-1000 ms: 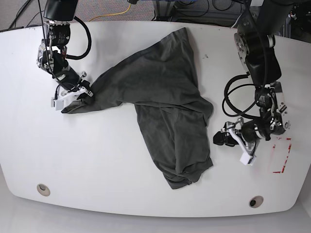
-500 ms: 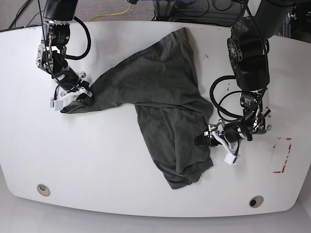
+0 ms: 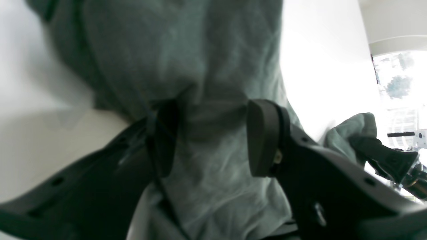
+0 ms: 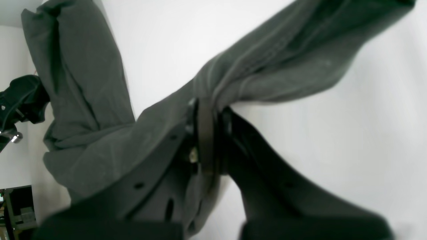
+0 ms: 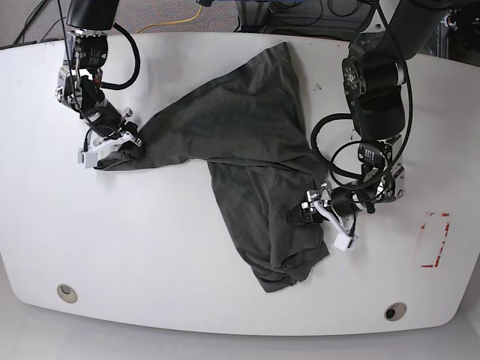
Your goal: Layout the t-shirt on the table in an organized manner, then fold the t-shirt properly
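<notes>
Two grommet holes (image 5: 67, 292) mark the near edge of the glossy white table (image 5: 150, 255); red tape rectangle (image 5: 433, 240) near-right. Wrinkled charcoal t-shirt (image 5: 247, 157), plain soft knit, sprawls mid-table. Left gripper (image 5: 315, 212): jaws spread, above the cloth, nothing between the pads. Right gripper (image 5: 112, 144): pressed together, pinching a sleeve end. Yellow cable (image 5: 180, 19) on the floor beyond.
</notes>
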`<state>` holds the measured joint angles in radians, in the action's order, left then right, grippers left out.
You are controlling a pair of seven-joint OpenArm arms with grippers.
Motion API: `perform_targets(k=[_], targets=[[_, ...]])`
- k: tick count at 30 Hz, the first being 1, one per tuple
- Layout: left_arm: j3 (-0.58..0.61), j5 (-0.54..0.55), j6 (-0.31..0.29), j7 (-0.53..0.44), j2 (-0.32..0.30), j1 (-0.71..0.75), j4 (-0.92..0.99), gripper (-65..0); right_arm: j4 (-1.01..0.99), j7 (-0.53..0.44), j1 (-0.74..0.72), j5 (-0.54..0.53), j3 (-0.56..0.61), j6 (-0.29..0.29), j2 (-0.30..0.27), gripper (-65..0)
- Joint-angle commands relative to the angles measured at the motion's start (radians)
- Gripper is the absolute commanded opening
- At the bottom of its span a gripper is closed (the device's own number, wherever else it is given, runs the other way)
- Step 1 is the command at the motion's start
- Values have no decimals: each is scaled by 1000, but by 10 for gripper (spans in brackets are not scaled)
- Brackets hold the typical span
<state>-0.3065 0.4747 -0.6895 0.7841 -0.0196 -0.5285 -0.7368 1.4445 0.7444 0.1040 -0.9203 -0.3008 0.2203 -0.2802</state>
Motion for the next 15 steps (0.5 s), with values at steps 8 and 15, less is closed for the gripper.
perform_targets(k=[8,15], targets=[[0,26,0,-19,4,-29,-19,-465,15,-15,-14,-15,-5,12,-17,-650],[-1,29,0,10,-12,-28,-36,-413,14,-15,-14,-15,-5,12,-17,-650]])
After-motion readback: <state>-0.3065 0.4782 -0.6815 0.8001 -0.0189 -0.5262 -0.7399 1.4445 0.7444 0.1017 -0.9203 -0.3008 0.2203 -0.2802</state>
